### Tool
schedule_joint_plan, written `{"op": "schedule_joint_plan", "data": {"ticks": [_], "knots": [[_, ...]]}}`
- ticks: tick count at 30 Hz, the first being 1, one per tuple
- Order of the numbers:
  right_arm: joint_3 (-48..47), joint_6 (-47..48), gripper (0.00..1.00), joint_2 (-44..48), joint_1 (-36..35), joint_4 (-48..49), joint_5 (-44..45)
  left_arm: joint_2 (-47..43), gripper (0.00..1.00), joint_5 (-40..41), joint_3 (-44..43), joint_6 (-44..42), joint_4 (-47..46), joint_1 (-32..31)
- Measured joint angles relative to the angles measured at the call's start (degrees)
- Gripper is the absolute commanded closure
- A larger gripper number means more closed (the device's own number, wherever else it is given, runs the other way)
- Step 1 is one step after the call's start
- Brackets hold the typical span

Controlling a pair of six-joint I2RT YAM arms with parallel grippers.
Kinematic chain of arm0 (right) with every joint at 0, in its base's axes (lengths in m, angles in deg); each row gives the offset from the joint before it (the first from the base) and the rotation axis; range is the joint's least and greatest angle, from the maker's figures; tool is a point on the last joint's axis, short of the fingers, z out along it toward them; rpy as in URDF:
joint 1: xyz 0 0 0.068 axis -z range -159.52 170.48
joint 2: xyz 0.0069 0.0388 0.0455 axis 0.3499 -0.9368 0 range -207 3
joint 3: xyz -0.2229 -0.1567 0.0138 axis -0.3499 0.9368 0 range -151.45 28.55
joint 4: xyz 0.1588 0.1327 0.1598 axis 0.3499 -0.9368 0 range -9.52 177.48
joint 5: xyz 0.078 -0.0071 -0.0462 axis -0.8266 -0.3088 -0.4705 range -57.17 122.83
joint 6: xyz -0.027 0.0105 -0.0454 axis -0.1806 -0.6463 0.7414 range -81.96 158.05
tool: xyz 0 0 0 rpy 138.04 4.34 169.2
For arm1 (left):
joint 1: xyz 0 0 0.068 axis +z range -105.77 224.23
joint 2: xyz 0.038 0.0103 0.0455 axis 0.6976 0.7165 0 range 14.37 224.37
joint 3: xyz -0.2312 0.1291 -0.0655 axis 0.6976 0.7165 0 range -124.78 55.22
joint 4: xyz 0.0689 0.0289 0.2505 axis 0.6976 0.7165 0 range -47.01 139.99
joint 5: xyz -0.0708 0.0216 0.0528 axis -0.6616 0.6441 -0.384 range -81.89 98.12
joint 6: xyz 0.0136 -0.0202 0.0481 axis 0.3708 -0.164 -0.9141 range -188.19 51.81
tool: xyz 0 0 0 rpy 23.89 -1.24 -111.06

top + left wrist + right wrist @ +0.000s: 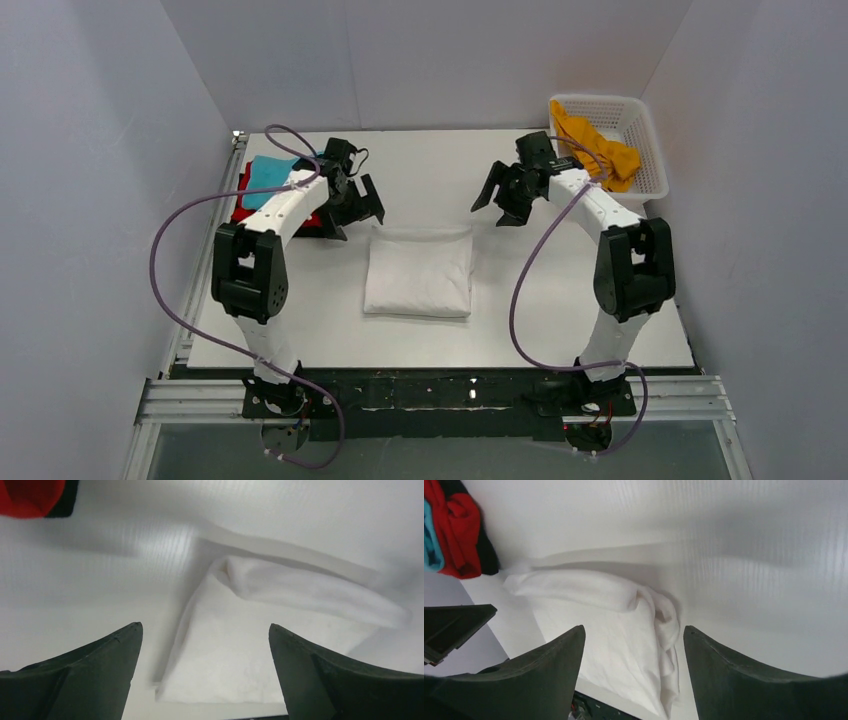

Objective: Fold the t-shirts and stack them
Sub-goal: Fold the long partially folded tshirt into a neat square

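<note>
A white t-shirt [419,272] lies folded into a rectangle in the middle of the table, and shows too as the white t-shirt [280,630] and the white t-shirt [624,630] in the wrist views. My left gripper [358,207] hovers open above its far left corner, nothing between the fingers. My right gripper [503,196] hangs open above and beyond its far right corner, also empty. At the far left a teal t-shirt [268,180] tops a stack with a red t-shirt [244,215] and a black one beneath. An orange-yellow t-shirt [598,150] hangs out of the basket.
The white lattice basket [640,135] stands at the far right corner of the table. Grey walls close in the table on three sides. The stack's red cloth [459,535] shows at the right wrist view's upper left.
</note>
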Motion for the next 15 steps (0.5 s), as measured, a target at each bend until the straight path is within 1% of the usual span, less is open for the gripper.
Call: {"op": "schedule_joint_plan", "data": {"ticks": [3, 5, 6, 8, 10, 12, 15], "knots": [[4.5, 0.9, 0.2, 7.1, -0.2, 1.6, -1.9, -6.2, 0.02, -3.5, 2.6, 0.7, -0.5, 0.0], [10.9, 0.8, 0.21, 14.1, -1.0, 5.9, -7.0, -13.4, 0.02, -7.6, 6.9, 1.3, -1.4, -0.5], [12.5, 0.6, 0.21, 15.5, -2.1, 7.1, -8.6, -13.9, 0.02, -7.8, 7.1, 1.3, -1.4, -0.9], [17.9, -0.9, 0.21, 18.9, -5.6, 13.4, -13.7, -17.8, 0.02, -10.9, 11.3, 1.8, -3.8, -2.3], [22.3, -2.6, 0.22, 19.1, -10.2, 19.6, -17.9, -20.2, 0.02, -14.3, 16.9, 2.9, -6.9, -3.6], [25.9, -4.6, 0.23, 17.2, -14.2, 25.0, -21.0, -20.3, 0.02, -18.2, 23.4, 4.6, -11.0, -4.7], [32.5, -7.2, 0.23, 14.6, -16.0, 32.0, -22.6, -17.8, 0.02, -21.4, 32.4, 7.0, -16.9, -5.2]]}}
